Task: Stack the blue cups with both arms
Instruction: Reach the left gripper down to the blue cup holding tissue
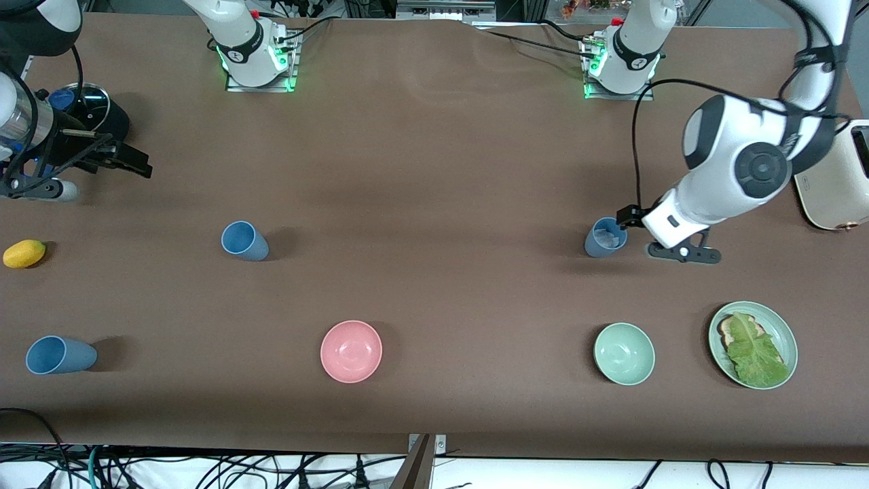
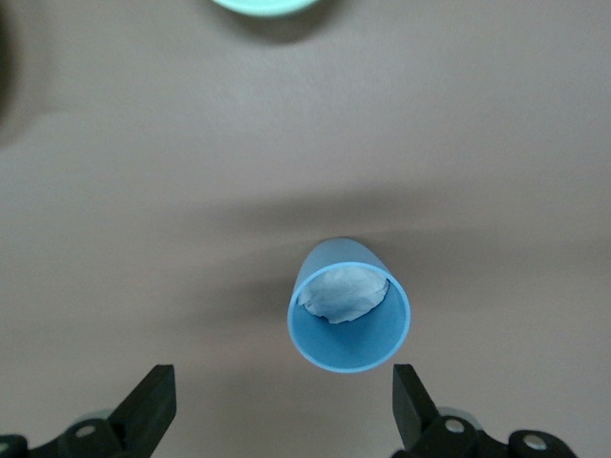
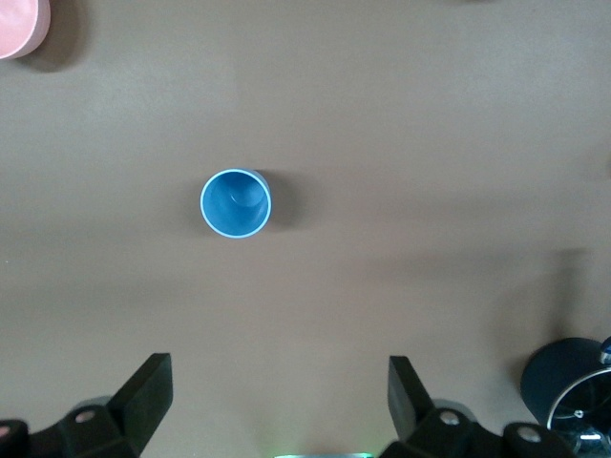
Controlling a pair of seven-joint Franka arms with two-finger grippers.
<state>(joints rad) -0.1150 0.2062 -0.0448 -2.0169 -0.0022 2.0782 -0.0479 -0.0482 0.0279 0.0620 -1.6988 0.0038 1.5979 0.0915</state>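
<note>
front view has three blue cups upright on the brown table (image 1: 434, 156): one cup with a pale crumpled scrap inside (image 1: 605, 237) toward the left arm's end, a second cup (image 1: 244, 240) about level with it toward the right arm's end, and a third cup (image 1: 59, 355) nearer the camera, close to the right arm's end of the table. the left gripper (image 1: 630, 219) is well above the table, near the scrap-filled cup on the side toward the left arm's end; in the left wrist view its fingers (image 2: 151, 410) are spread wide, with that cup (image 2: 349, 304) standing apart from them. the right gripper (image 1: 129, 160) hangs over the right arm's end of the table, its fingers (image 3: 145, 395) also wide apart and holding nothing; the right wrist view looks down into the second cup (image 3: 236, 202). a pink bowl (image 1: 351, 351), a mint bowl (image 1: 624, 353) and a plate (image 1: 785, 328) of toast and lettuce lie nearer the camera; a lemon (image 1: 24, 253) lies between the right gripper and the third cup.
</note>
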